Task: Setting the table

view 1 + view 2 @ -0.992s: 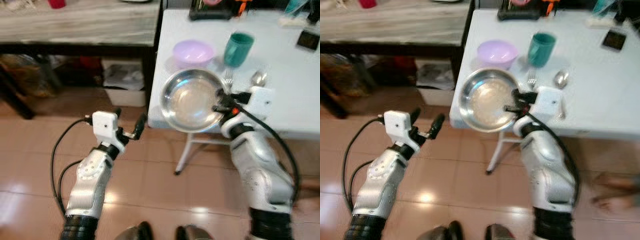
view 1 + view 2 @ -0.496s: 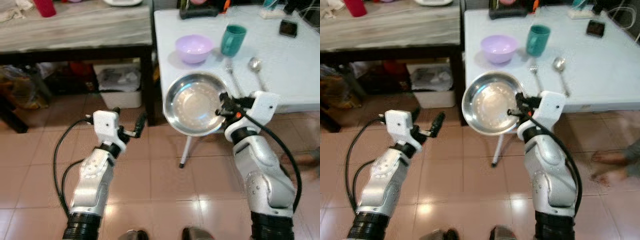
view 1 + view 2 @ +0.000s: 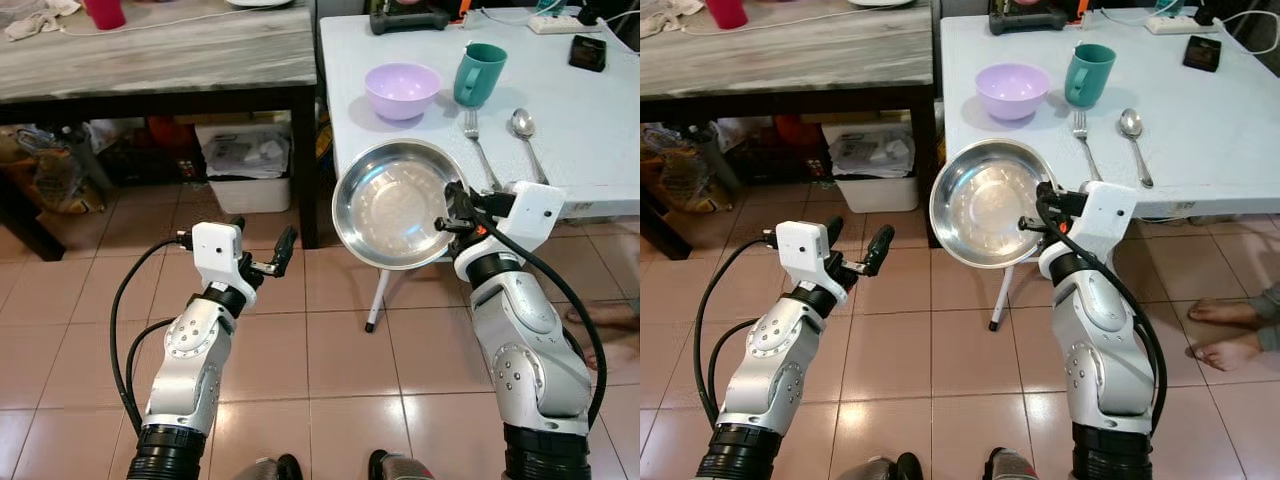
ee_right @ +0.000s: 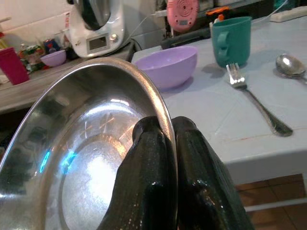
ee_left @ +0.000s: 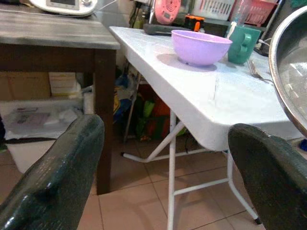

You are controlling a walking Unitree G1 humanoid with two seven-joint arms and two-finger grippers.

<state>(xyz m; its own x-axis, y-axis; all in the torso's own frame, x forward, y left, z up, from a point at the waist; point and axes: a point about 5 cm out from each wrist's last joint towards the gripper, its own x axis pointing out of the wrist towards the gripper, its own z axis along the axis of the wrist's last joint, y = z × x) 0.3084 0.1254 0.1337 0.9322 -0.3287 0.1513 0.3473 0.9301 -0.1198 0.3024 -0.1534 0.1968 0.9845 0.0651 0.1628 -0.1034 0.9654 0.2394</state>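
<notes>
Tiles of reddish-brown floor [image 3: 300,350] fill the lower half of the head views, and at the upper left runs a grey wooden table [image 3: 160,50] with a white bin [image 3: 245,165] in the shade beneath it. Left of centre, the left gripper [image 3: 262,247] hangs over the floor with its two black fingers spread wide and nothing between them; in its wrist view the fingers [image 5: 53,177] frame the white table's edge. At the centre of the frame sits the steel plate [image 3: 398,205], tilted so its hollow faces the camera, in the air just before the near edge of the white table [image 3: 590,130] and overlapping its corner in the picture. The right gripper [image 3: 452,210] pinches the plate's right rim, fingers [image 4: 158,182] closed tight on the metal from both sides. On the white table, upper right of the frame, stand a lilac bowl [image 3: 402,90] and, just beside it, a green mug [image 3: 478,74]; below the mug lie a fork [image 3: 480,150] and a spoon [image 3: 528,135], side by side. A black phone [image 3: 587,52] lies near the top right corner.
</notes>
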